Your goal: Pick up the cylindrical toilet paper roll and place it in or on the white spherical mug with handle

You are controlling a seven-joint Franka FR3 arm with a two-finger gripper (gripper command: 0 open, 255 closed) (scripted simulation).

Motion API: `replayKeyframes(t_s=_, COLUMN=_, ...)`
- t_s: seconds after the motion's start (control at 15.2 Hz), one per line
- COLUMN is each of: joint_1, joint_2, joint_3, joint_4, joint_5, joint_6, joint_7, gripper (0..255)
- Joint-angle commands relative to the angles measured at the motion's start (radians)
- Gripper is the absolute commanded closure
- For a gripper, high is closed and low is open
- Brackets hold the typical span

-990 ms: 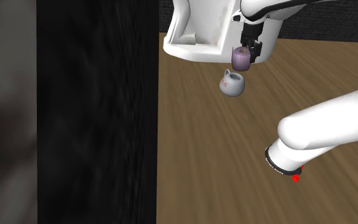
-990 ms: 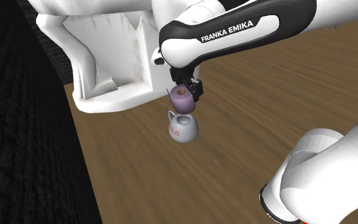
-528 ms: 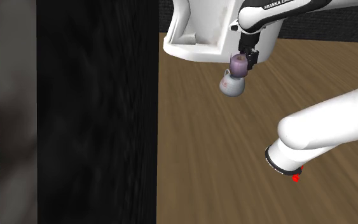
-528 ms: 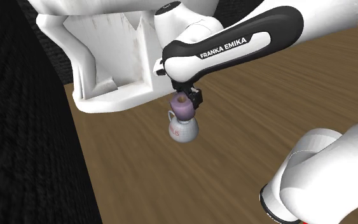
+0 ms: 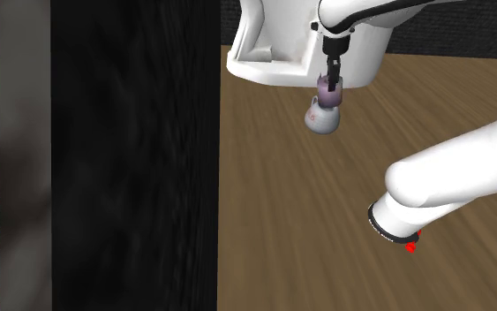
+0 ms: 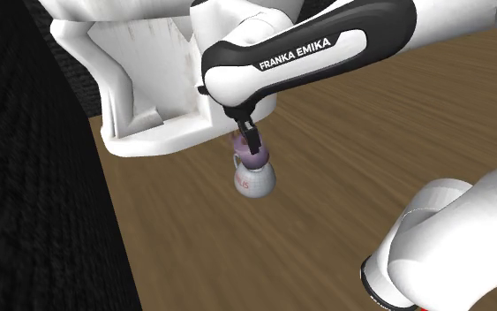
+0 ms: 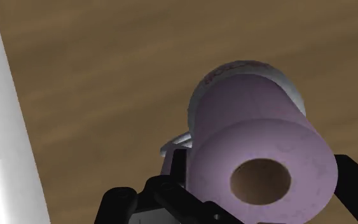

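The black gripper [image 6: 250, 144] points straight down and is clamped on the purple toilet paper roll [image 7: 255, 147], one finger [image 7: 173, 173] against each side of it. The roll stands on end with its cardboard hole facing up toward the hand. Its lower end sits in the mouth of the white mug [image 6: 254, 181], so the roll rests on the mug's rim [image 7: 200, 90] while the fingers grip it. The mug stands on the wooden floor [image 6: 343, 185], its handle [image 7: 173, 146] turned toward the second exterior view's left. Just beyond it, on the far side, is the rounded lower edge of a large white fixture [image 6: 149, 88]. In the shoulder view that edge ends just above the mug, so there is little room on that side. Further toward the shoulder view's left the floor ends at a straight edge against a black area [image 5: 131, 159]. To the right and on the near side, bare floor runs well clear up to the arm's thick white lower link [image 5: 454, 181] at the lower right.
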Motion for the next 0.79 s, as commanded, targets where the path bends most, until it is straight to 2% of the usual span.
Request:
replayKeyframes(t_s=0.0, joint_1=-0.014, joint_2=0.046, joint_3=0.043, joint_4=0.078, joint_5=0.023, joint_6=-0.036, joint_7=0.210, gripper=0)
replayKeyframes(t_s=0.46, joint_1=-0.021, joint_2=0.063, joint_3=0.034, joint_4=0.001, joint_5=0.009, joint_6=0.060, joint_7=0.217, gripper=0)
replayKeyframes(t_s=0.73, joint_1=-0.023, joint_2=0.065, joint_3=0.034, joint_4=-0.005, joint_5=0.008, joint_6=0.068, joint_7=0.217, gripper=0)
